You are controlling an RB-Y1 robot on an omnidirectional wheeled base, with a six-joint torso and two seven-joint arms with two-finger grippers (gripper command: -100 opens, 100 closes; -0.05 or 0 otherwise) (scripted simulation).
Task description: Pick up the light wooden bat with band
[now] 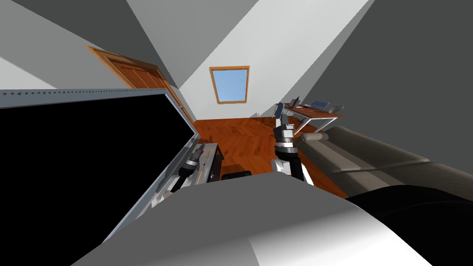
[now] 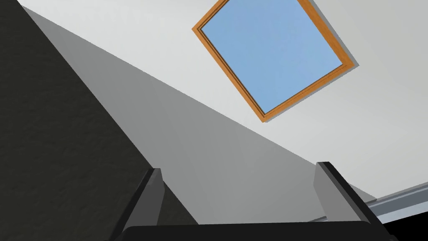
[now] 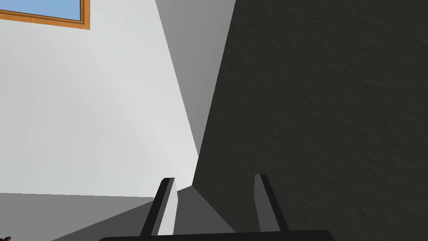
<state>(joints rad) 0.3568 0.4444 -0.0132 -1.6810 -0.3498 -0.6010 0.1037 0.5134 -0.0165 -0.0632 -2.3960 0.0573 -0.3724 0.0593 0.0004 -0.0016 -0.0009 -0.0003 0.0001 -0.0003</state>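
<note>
Above the red-brown wooden floor (image 1: 240, 134), with a grey sofa (image 1: 369, 157) on the right, the left gripper (image 2: 239, 167) and right gripper (image 3: 214, 178) hold their fingers parted and empty.

Grey sofa (image 1: 365, 159) on wooden floor (image 1: 245, 138)

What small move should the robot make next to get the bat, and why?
Probably turn the base a little to search: ahead are a sofa, a desk and wood floor, while the left gripper and right gripper are both open, holding nothing.
</note>
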